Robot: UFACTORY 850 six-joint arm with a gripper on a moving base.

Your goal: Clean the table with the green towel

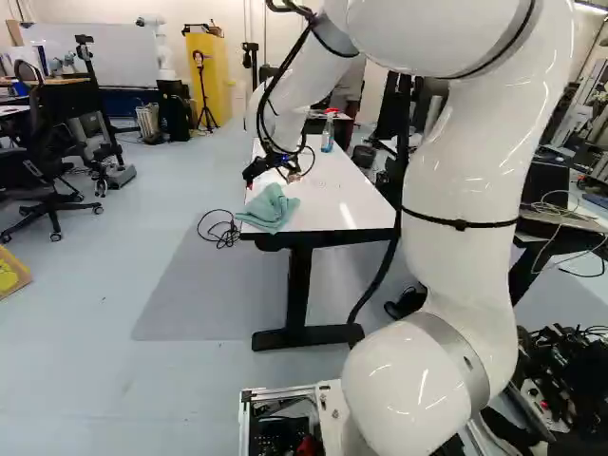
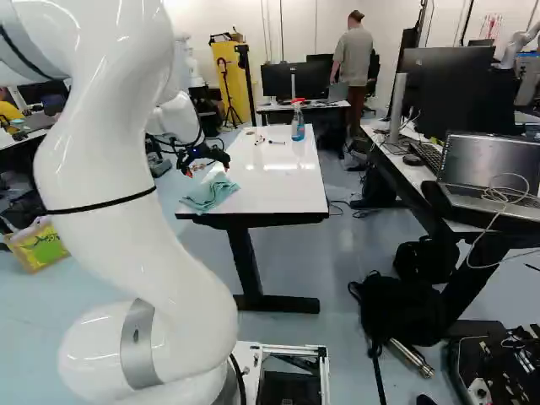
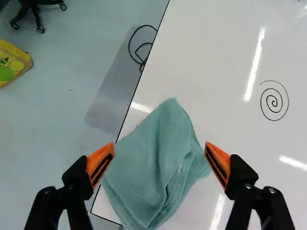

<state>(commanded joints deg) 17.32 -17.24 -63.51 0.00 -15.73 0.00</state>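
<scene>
Green towel [image 3: 156, 167] lies rumpled at your bench's [image 2: 287, 181] near left corner, overlapping the left edge; your claw [image 2: 207, 167] hangs above, spread wide.

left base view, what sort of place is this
Probably a robotics lab or workshop: another robot arm stands at the far wall, a camera tripod is nearby, and monitors sit on a desk.

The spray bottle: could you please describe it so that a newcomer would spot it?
Find the long white table and look toward its far end. There stands a blue bottle with a red-and-white trigger top, upright, unlike the crumpled green towel at the near corner.
</scene>
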